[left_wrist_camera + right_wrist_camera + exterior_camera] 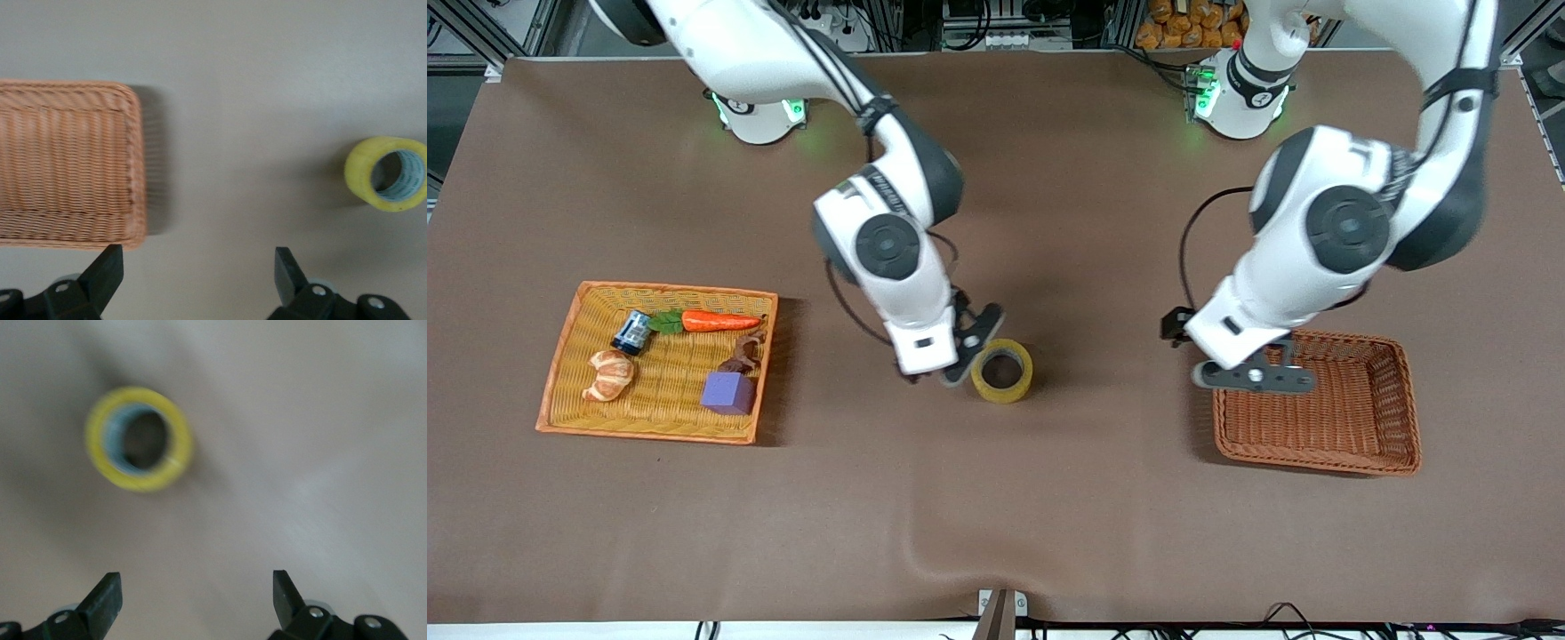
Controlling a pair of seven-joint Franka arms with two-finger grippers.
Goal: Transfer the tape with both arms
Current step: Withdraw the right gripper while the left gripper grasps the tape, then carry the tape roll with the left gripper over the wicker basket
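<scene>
The tape (1002, 371), a yellowish ring with a grey core, lies on the brown table near its middle, hole facing up. My right gripper (971, 345) hangs open just beside it, toward the right arm's end, with nothing between its fingers. In the right wrist view the tape (140, 439) lies apart from the open right gripper (195, 593). My left gripper (1258, 375) is open and empty over bare table beside the brown wicker basket (1316, 418). The left wrist view shows the left gripper (198, 267) over bare table, between the basket (67, 160) and the tape (387, 173).
An orange wicker tray (658, 436) at the right arm's end holds a carrot (720, 321), a croissant (609, 374), a purple cube (727, 392) and a small can (631, 332). The brown basket at the left arm's end holds nothing.
</scene>
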